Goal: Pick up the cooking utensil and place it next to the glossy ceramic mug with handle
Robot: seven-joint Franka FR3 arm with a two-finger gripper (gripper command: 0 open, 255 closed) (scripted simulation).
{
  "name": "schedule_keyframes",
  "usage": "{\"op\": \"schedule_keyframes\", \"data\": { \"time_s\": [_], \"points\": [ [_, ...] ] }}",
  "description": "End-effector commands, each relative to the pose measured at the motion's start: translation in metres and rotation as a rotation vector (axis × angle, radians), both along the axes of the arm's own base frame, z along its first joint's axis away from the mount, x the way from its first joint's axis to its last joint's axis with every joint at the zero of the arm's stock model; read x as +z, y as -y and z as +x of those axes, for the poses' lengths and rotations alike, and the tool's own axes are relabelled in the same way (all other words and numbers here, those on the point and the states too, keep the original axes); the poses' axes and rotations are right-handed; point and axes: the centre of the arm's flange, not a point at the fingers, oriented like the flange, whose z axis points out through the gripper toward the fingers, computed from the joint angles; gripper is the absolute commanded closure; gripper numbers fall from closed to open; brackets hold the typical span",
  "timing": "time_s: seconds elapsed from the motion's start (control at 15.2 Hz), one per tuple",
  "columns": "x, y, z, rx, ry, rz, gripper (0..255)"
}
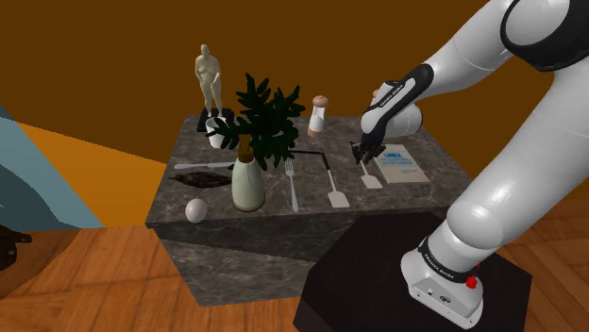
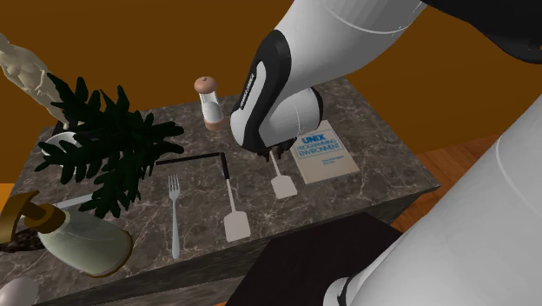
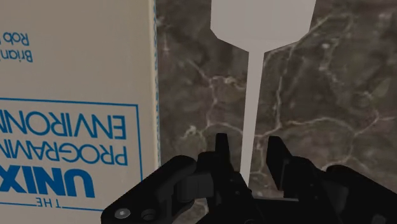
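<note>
Hand (image 3: 248, 151) lowered over the white spatula (image 3: 253, 95), not clasping it.
The arm bends down to the bench (image 3: 331, 102). The hand's fingers stand apart on either side of the spatula's thin handle without touching it, and a book (image 3: 76, 83) lies just beside the hand.

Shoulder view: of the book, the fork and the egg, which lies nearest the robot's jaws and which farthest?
1. Book, close by, toward the view's right.
2. Fork, near the middle.
3. Egg, far off at the view's left.
</note>
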Motion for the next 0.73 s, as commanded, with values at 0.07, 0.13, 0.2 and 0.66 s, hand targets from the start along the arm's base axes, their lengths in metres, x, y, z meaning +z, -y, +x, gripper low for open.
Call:
{"op": "schedule_keyframes", "data": {
  "time_s": [0.07, 0.13, 0.2, 0.66],
  "points": [
    [0.0, 0.0, 0.0, 0.0, 0.0, 0.0, 255],
    [0.0, 0.0, 0.0, 0.0, 0.0, 0.0, 255],
    [0.0, 0.0, 0.0, 0.0, 0.0, 0.0, 255],
    [0.016, 0.0, 0.0, 0.0, 0.0, 0.0, 255]
  ]
}}
